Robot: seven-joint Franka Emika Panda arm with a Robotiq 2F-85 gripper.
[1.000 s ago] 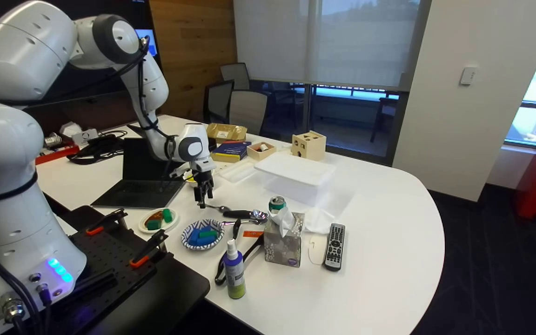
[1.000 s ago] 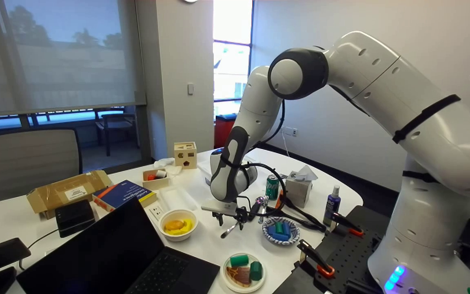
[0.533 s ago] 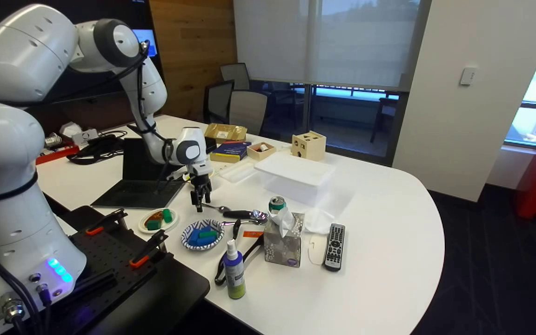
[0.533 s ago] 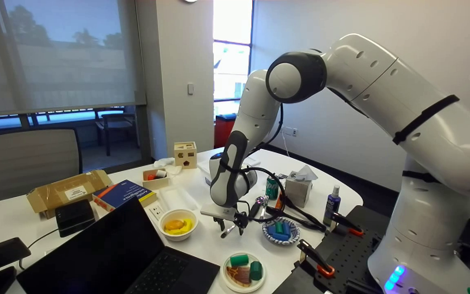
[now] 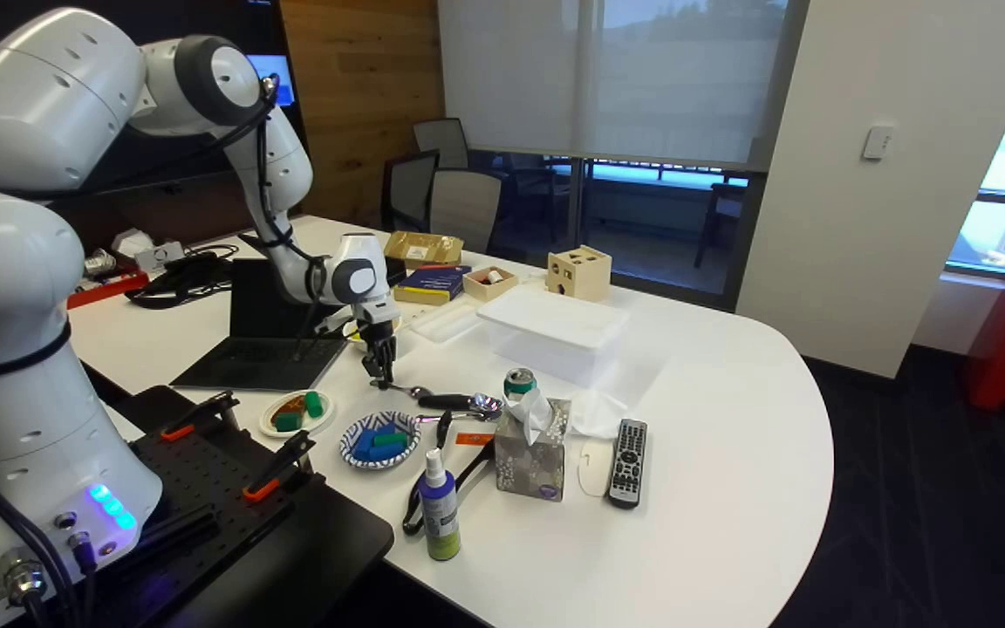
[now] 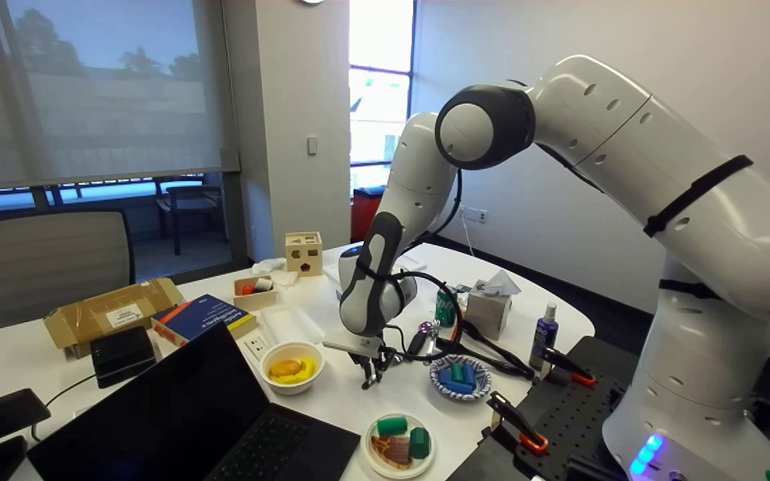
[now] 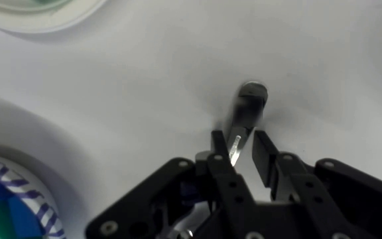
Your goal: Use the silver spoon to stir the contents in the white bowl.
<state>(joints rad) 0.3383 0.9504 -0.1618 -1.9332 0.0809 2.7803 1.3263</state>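
Observation:
The silver spoon lies on the white table, its handle [image 7: 237,146] running between the fingers of my gripper [image 7: 239,133] in the wrist view. The jaws are partly closed, with the handle near the left finger and a visible gap to the right finger [image 7: 264,156]. In an exterior view the spoon's bowl end [image 5: 420,392] sticks out beyond the gripper [image 5: 383,380]. The white bowl [image 6: 293,350] stands beside the laptop, left of the gripper [image 6: 370,378] in an exterior view. Yellow contents [image 6: 305,369] rest inside it. Elsewhere the arm partly hides this bowl.
Close by are a blue patterned dish [image 6: 436,383] with blocks, a plate [image 6: 373,461] with toy food, and a laptop [image 6: 318,434]. A black-handled utensil [image 5: 446,401], a tissue box [image 5: 530,462], a green can [image 6: 446,307] and a clear bin [image 5: 546,349] stand farther along.
The jaws have drawn much closer together around the spoon's handle. First the gripper came down slightly; since then it has shifted a little leftward, toward the bowl, in an exterior view. The spoon looks unmoved.

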